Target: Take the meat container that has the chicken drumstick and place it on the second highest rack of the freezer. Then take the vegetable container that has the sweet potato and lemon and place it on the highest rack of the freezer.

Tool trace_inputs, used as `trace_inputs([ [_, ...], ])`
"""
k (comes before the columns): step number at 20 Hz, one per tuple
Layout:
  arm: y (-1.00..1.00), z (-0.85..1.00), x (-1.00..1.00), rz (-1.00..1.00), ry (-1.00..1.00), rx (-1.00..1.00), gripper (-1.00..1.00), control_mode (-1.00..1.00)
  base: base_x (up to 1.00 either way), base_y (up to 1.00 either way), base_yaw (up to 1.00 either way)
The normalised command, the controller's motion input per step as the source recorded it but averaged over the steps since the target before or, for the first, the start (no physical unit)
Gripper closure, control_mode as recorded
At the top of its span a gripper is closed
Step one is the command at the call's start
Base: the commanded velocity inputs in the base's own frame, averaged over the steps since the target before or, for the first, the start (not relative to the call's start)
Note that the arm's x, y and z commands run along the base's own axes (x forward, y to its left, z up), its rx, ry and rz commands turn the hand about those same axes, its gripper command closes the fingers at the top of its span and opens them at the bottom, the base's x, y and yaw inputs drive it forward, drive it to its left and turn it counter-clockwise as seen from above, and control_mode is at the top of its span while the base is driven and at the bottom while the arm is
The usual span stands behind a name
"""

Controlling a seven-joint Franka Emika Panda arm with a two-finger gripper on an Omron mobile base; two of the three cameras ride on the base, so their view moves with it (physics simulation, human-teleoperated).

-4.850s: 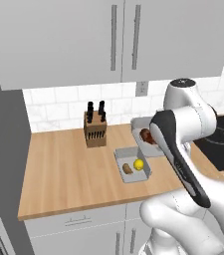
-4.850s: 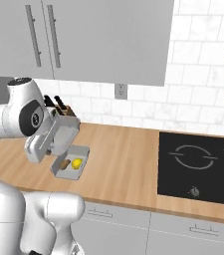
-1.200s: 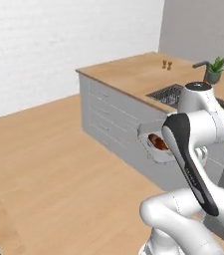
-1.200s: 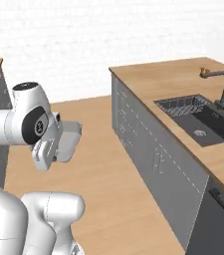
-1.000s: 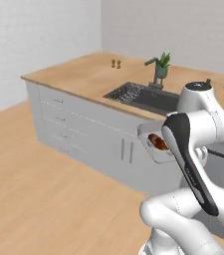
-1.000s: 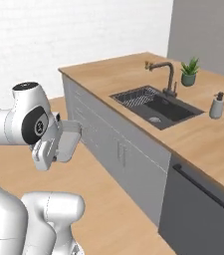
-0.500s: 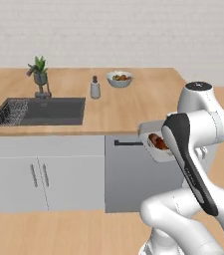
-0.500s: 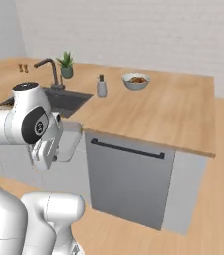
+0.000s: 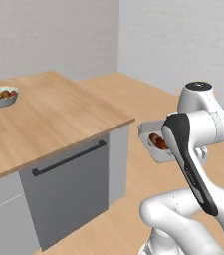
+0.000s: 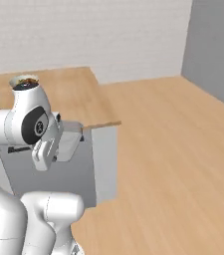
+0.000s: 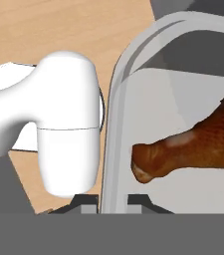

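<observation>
Open wood floor [image 10: 173,149] lies beyond the surface [image 9: 58,114] corner. The gripper [image 11: 112,201] clamps the meat container [image 11: 148,99] rim; the chicken drumstick [image 11: 193,149] lies inside.

My white arm is folded tight against the body, elbow up; the dark two-finger gripper [image 11: 112,199] is clamped on the translucent grey meat container's rim [image 11: 114,129].
</observation>
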Motion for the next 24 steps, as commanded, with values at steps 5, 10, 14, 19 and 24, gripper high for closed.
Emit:
trace_inputs([
  [5, 0.0, 0.0, 0.0, 0.0, 0.0, 0.0, 1.0, 1.0, 0.03, 0.28, -0.91],
  [10, 0.0, 0.0, 0.0, 0.0, 0.0, 0.0, 1.0, 1.0, 0.14, 0.38, -0.88],
  [14, 0.0, 0.0, 0.0, 0.0, 0.0, 0.0, 1.0, 1.0, 0.35, 0.55, -0.81],
  [19, 0.0, 0.0, 0.0, 0.0, 0.0, 0.0, 1.0, 1.0, 0.65, 0.74, -0.7],
  [24, 0.0, 0.0, 0.0, 0.0, 0.0, 0.0, 1.0, 1.0, 0.99, 0.56, -0.52],
])
